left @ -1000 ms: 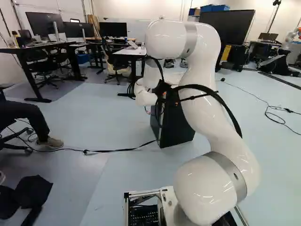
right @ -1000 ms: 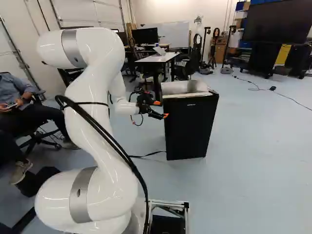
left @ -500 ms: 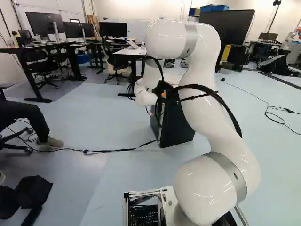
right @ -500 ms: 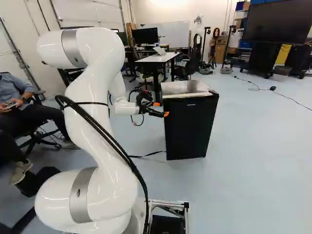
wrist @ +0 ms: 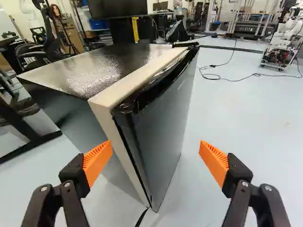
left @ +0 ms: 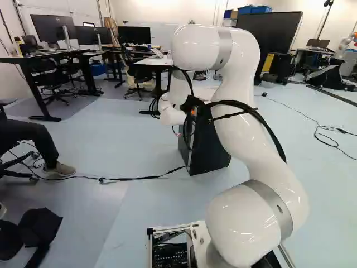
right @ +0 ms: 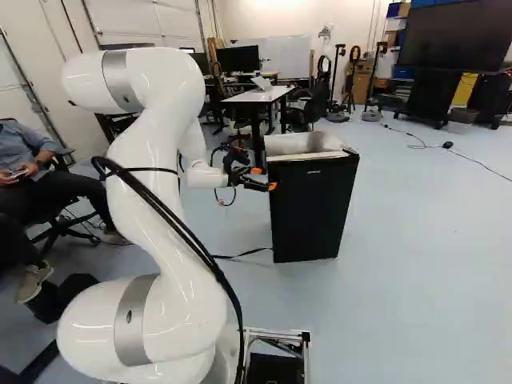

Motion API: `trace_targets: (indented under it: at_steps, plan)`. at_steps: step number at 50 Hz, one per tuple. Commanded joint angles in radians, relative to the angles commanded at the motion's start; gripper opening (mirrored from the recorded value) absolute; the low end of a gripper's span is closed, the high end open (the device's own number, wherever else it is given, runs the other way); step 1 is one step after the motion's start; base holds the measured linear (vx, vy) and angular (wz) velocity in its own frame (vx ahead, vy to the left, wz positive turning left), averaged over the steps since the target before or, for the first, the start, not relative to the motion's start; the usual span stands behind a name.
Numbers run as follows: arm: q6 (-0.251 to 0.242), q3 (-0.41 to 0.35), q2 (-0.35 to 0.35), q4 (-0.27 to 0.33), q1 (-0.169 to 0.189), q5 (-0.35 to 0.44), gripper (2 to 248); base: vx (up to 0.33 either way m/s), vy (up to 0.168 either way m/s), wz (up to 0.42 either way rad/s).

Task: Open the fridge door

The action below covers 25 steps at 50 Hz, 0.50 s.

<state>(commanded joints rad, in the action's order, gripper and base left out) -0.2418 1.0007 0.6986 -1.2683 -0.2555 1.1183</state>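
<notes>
Jaws spread wide, fridge door [wrist: 163, 127] ahead between them; contact unclear.

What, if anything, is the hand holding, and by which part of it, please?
Nothing is held: the hand is open, its orange pads wide apart, not pinching the fridge.

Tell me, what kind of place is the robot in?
Probably a robot lab: another robot stands farther off, computer monitors sit on desks, and a small fridge stands near the arm.
</notes>
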Motion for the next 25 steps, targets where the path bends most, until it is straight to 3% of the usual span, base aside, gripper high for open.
trace_targets:
  at_steps: [25]
  plan:
    - [0.000, 0.019, 0.011, 0.000, 0.001, 0.000, 247, 0.000, 0.000, 0.000]
